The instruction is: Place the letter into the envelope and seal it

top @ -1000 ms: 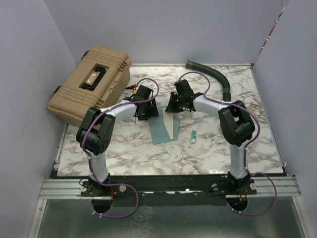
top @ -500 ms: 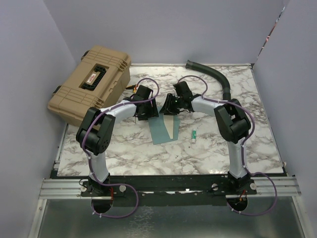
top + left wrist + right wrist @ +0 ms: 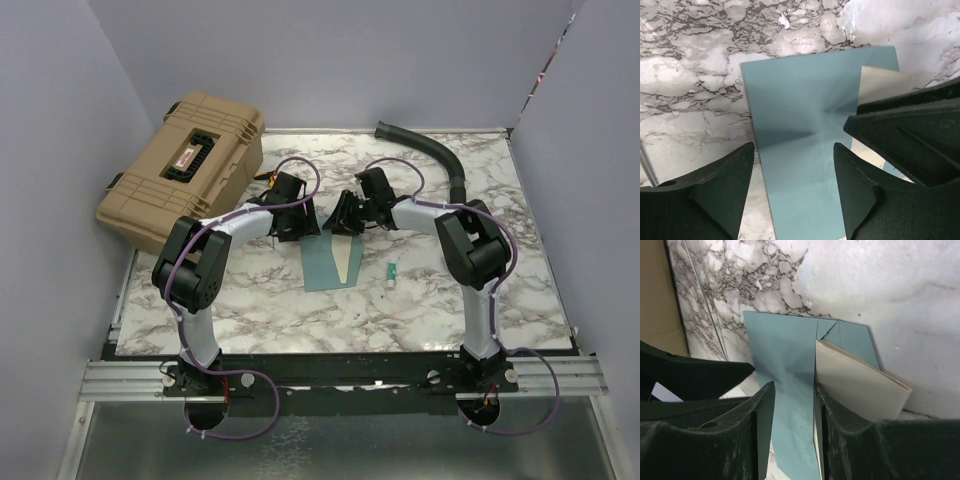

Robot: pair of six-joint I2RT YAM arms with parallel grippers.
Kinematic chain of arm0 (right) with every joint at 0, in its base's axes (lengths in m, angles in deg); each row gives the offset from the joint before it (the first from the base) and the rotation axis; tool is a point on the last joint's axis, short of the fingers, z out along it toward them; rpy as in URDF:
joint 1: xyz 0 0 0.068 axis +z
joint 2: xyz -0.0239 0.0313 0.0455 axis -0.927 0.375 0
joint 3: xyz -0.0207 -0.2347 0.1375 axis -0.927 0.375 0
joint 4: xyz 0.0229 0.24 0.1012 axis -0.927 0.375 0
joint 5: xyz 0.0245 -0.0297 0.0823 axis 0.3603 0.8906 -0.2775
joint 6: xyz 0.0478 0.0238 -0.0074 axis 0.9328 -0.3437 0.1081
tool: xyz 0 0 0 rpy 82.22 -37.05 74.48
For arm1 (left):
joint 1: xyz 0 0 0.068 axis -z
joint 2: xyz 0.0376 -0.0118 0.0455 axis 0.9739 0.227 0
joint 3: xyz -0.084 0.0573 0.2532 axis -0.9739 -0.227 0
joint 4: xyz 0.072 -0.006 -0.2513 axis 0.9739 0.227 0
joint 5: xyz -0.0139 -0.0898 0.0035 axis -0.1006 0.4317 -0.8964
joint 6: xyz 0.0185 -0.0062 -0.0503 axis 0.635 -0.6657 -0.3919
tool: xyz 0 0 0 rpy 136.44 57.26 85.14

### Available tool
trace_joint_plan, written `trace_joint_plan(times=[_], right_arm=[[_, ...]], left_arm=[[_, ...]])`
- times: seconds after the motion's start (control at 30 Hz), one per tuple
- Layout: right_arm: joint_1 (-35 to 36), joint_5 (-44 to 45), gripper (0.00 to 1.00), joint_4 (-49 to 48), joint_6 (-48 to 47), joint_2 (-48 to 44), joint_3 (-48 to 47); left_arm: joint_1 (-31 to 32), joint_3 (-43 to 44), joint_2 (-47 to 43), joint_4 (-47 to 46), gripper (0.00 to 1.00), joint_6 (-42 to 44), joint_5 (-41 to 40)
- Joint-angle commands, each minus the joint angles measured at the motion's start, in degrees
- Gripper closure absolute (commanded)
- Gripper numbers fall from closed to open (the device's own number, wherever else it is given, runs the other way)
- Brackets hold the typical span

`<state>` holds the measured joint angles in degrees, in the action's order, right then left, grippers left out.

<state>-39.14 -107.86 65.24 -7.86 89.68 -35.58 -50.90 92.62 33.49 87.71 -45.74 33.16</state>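
Filling mid frame, marble table [image 3: 250, 300]; tan case [image 3: 185, 170] upper left, black hose [image 3: 432, 152] upper right. Left gripper [image 3: 792, 165] jaws spread wide over the envelope [image 3: 320, 264]; right gripper [image 3: 792, 410] jaws parted too, nothing pinched. Envelope flat at centre, the letter [image 3: 350, 258] lying on its right part. Small green stick [image 3: 391, 271] just right.

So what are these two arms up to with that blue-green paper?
Two robot arms are working on a teal envelope lying on the marble table. The left gripper and right gripper both hover over it, jaws open, holding nothing. The pale folded letter looks only partly tucked in; nothing is sealed yet.
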Motion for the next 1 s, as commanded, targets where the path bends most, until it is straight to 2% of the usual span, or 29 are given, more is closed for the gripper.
trace_joint_plan(times=[0.0,0.17,0.37,0.5,0.8,0.97], right_arm=[[-0.7,4.2,0.59,2.4,-2.0,-5.2,2.6],[-0.9,12.2,0.59,7.2,-3.9,-11.3,4.6],[-0.9,18.2,0.61,14.6,-2.0,-12.6,5.7],[-0.9,18.9,0.64,17.4,-2.5,-10.1,4.5],[-1.2,18.0,0.73,16.9,-5.2,-5.4,0.8],[-1.3,14.4,0.82,12.6,-5.0,-4.2,2.2]], left_arm=[[-1.0,-3.4,2.5,2.6,0.33,1.2,-1.2],[-1.4,-3.1,2.2,2.7,0.31,2.2,0.0],[-1.4,-3.0,2.6,2.6,0.31,1.1,1.1],[-1.5,-2.6,3.4,2.8,0.32,0.9,0.6],[-1.5,-2.0,4.4,3.0,0.33,1.2,0.2],[-1.4,-1.7,5.0,2.9,0.33,2.2,1.1]])
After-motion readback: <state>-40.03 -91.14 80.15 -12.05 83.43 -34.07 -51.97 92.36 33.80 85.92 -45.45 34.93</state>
